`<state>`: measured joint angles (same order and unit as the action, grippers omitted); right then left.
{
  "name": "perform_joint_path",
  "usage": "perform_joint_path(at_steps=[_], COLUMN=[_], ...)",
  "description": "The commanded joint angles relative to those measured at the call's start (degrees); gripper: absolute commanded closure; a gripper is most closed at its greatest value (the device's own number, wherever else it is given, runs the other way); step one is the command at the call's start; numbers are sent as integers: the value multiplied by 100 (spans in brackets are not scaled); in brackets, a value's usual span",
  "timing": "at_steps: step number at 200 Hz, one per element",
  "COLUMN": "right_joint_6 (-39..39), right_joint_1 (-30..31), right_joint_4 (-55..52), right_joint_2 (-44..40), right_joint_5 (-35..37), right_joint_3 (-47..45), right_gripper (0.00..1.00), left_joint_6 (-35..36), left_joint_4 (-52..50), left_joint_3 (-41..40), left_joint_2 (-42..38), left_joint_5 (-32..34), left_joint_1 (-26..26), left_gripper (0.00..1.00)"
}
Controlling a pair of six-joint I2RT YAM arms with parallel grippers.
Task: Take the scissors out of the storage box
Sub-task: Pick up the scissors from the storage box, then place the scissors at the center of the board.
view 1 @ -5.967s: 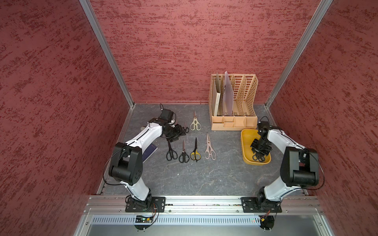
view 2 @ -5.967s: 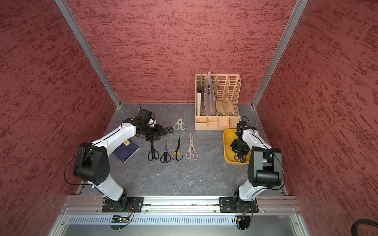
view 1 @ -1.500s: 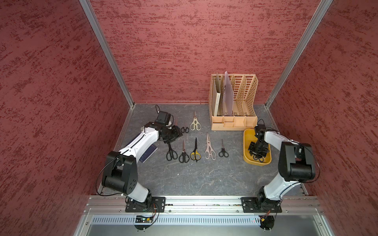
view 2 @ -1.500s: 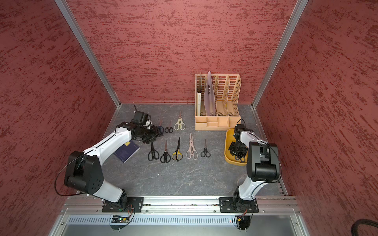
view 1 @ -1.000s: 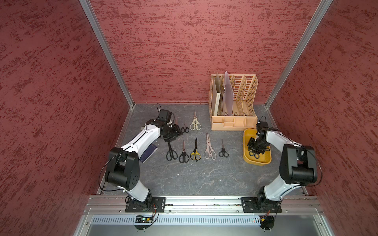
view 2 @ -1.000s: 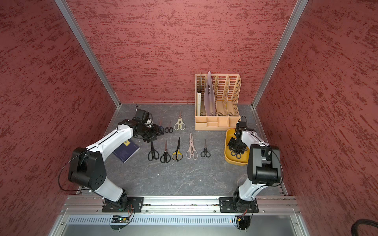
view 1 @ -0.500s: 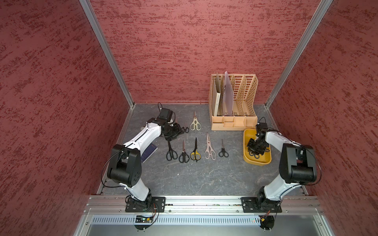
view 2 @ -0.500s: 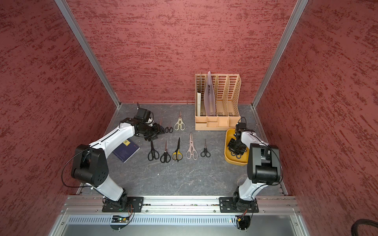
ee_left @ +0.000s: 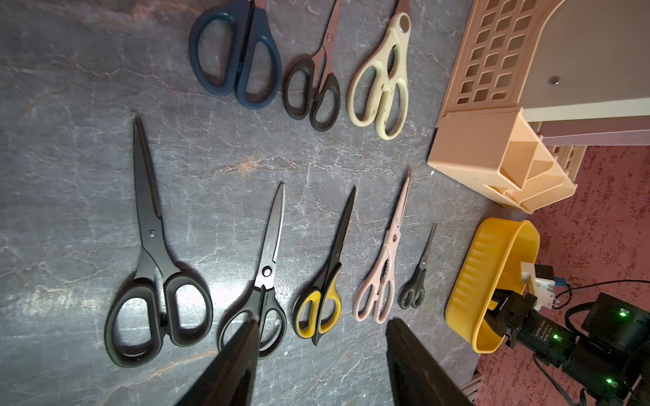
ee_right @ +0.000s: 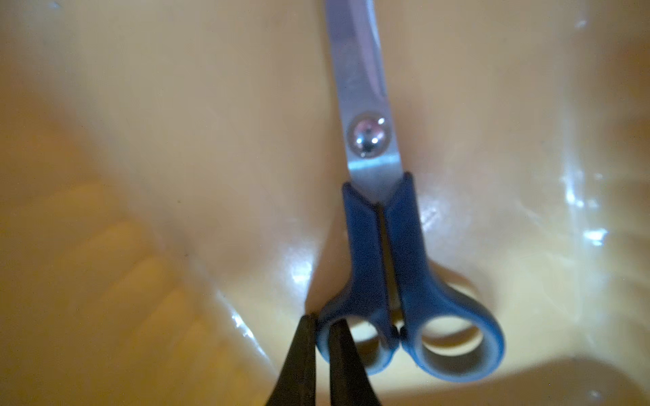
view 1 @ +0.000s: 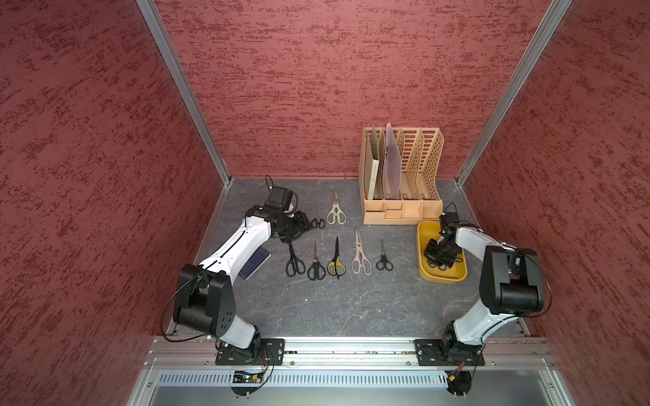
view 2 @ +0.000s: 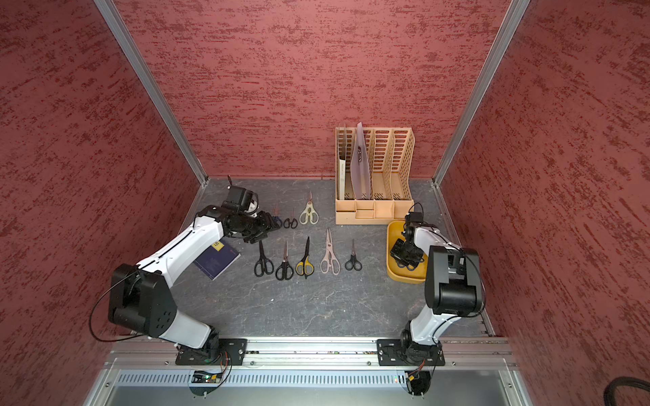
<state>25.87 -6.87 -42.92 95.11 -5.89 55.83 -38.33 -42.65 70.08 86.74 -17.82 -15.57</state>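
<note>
The right claw [ee_right: 322, 321] had just clamped the blue scissors [ee_right: 373, 246] inside the storage box [view 1: 441, 277], ready for lifting; the left claw [ee_left: 322, 321] hung open.

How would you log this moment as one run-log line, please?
right end effector: shut on blue scissors in storage box | left end effector: open, empty | on table: eight scissors

**Scissors [view 1: 336, 263] laid out on the grey table [view 1: 351, 309] as the right gripper [view 1: 437, 256] reaches into the yellow storage box [view 1: 424, 270]**

Five pairs lie side by side in the near row, blades towards the back wall. Three more lie behind them, one half hidden under the left gripper [view 1: 299, 226]. Dark handle loops show in the box beneath the right gripper. A tan file organizer [view 1: 401, 211] stands just behind the box, and a dark blue notebook [view 1: 255, 267] lies under the left arm.
</note>
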Motion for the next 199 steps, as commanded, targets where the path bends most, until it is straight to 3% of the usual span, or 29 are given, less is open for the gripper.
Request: perform_joint_path(at_steps=[1, 54, 85, 129, 159, 199], right_joint_6=[-142, -237, -79, 697, 1041, 760], right_joint_1=[-30, 57, 705, 2070, 2195, 2191], right_joint_4=[-499, -1438, -1693, -1111, -554, -531], right_joint_2=[-452, -1541, -1807, -1569, -1363, -787], right_joint_5=[147, -332, -697, -1255, -1449, -956], right_joint_3=[300, 846, 1029, 993, 565, 414], right_gripper=[100, 100, 100, 100, 100, 100], left_joint_6=[-61, -162, -217, -239, -223, -179], left_joint_4=[93, 336, 405, 412, 400, 281], left_joint_3=[-59, -22, -95, -262, -502, -737], left_joint_2=[-122, -133, -214, -374, -606, -848], left_joint_5=[78, 8, 17, 7, 44, 92], left_joint_1=[-42, -42, -42, -42, -42, -34], left_gripper=[38, 38, 38, 38, 38, 38])
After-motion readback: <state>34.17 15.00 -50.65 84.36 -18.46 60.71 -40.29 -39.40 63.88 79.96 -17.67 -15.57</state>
